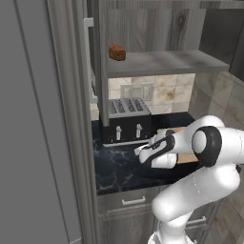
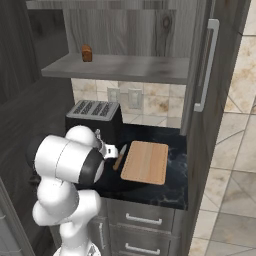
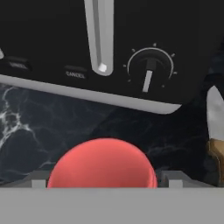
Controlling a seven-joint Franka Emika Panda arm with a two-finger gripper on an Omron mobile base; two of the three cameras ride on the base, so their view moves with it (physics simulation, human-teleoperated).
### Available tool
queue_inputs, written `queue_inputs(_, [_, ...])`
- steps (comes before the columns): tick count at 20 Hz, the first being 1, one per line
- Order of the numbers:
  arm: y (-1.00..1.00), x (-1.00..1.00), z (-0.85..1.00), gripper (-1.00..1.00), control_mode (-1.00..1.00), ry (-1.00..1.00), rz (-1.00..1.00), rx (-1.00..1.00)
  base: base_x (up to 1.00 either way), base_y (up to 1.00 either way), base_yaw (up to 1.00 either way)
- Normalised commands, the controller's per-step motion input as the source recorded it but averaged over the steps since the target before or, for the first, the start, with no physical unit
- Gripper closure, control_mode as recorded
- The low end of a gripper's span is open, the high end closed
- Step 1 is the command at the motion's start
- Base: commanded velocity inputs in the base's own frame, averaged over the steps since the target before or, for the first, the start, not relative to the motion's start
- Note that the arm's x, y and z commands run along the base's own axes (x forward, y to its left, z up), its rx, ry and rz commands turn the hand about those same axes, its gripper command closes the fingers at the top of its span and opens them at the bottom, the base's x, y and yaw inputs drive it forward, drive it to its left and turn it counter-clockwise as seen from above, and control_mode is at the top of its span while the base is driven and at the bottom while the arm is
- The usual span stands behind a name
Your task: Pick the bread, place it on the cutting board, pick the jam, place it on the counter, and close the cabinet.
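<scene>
Jam [image 3: 102, 163]: red jar low on the black veined counter [image 3: 39, 127], just in front of the toaster [image 3: 109, 52], sitting between the gripper [image 3: 102, 179] fingertips. Finger pads [image 3: 37, 178] show a sliver of gap either side of the jar, so the jaws look let go rather than clamped; cannot fully confirm the jar rests free.

Knife [image 3: 214, 131] lies just right of the jar, cutting board [image 2: 145, 161] beyond it, bare of any load.

Bread [image 1: 116, 52] sits on the cabinet [image 1: 157, 62] shelf, up and left, well apart from the arm.

Cabinet door [image 2: 207, 65] stands open at right.

Judgement: jam step looks about finished. Bread to board not done. Door closing not done. Order appears swapped, most work left.
</scene>
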Motion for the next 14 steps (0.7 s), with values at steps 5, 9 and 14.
queue_inputs(5, [0.0,-0.54,-0.08,-1.0,-1.0,0.01,0.0,0.0,0.0,0.0,0.0])
queue_inputs(9, [0.0,-0.42,0.0,-1.0,-1.0,0.01,0.0,0.0,0.0,0.0,0.0])
queue_inputs(14, [0.0,-0.33,0.0,-1.0,-1.0,0.0,0.0,0.0,0.0,0.0,0.0])
